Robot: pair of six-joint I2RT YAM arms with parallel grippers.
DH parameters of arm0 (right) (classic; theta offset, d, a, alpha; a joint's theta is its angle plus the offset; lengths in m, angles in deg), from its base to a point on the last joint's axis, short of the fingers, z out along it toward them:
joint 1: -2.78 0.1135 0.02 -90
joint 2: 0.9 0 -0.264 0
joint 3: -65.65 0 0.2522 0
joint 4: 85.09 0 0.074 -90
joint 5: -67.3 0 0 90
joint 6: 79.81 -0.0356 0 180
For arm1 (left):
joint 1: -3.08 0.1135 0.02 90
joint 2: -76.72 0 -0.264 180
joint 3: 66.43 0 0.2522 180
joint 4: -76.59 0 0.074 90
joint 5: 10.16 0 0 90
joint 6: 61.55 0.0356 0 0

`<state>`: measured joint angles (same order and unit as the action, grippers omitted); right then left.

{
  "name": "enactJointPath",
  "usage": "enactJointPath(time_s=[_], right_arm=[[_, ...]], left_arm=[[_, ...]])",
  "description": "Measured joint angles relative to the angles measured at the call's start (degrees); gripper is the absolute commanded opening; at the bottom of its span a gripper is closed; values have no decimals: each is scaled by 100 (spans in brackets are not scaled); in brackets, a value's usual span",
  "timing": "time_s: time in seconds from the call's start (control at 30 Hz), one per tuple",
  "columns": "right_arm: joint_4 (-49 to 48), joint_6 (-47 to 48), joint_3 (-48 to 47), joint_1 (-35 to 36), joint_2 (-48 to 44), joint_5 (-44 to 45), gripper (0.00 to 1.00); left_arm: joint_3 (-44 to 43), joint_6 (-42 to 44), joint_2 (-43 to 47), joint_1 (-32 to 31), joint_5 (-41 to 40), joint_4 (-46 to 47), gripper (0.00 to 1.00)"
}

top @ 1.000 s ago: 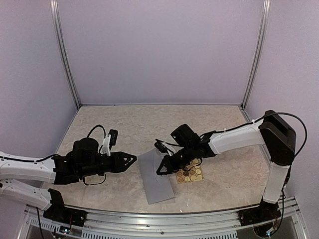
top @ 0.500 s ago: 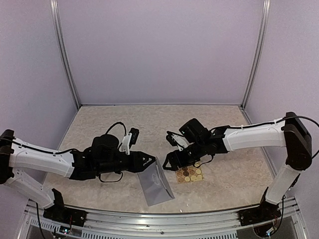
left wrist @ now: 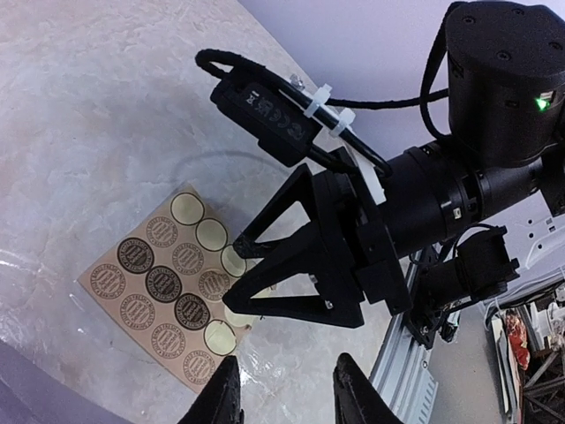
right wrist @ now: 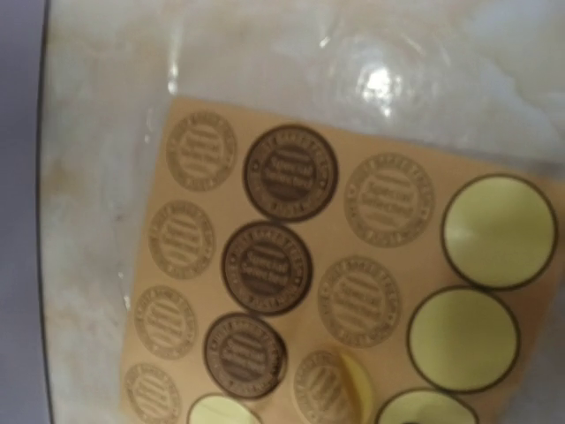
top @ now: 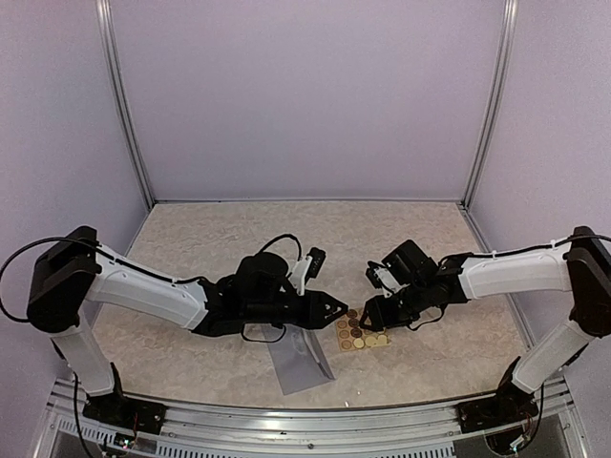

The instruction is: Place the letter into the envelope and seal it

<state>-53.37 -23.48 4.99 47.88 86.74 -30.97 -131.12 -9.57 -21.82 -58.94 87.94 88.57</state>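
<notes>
Sealing time, looked like: right pincer [left wrist: 231,274] half-open over tan square sticker sheet [left wrist: 146,283], left pincer [left wrist: 287,362] narrow, empty; next, pinch one

— What is on the table [top: 239,239]?

— A small tan sticker sheet [top: 363,331], lying flat on the pale marbled top, right of centre and towards the front.

— What kind of stickers?

— Round ones in rows. Some are dark brown stickers [right wrist: 290,171] with print, others tan stickers [right wrist: 389,199] with print, and plain pale yellow circles [right wrist: 499,231] run along one side. One tan sticker [right wrist: 331,384] near the sheet's edge looks partly lifted.

— And around the table?

— Plain lavender walls [top: 305,95], a metal post [top: 124,105] at each back corner, and a metal rail [top: 286,417] along the near edge.
</notes>
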Motion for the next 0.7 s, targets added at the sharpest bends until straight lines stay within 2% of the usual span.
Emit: enactJointPath(time_s=[0.2,0.7], right_arm=[[-79,101,26,-35,61,-2,39],[-328,306,114,-184,260,-2,22]], left_arm=[[-601,11,-852,-11,299,44,23],[-1036,-35,-1775,61,431,55,16]])
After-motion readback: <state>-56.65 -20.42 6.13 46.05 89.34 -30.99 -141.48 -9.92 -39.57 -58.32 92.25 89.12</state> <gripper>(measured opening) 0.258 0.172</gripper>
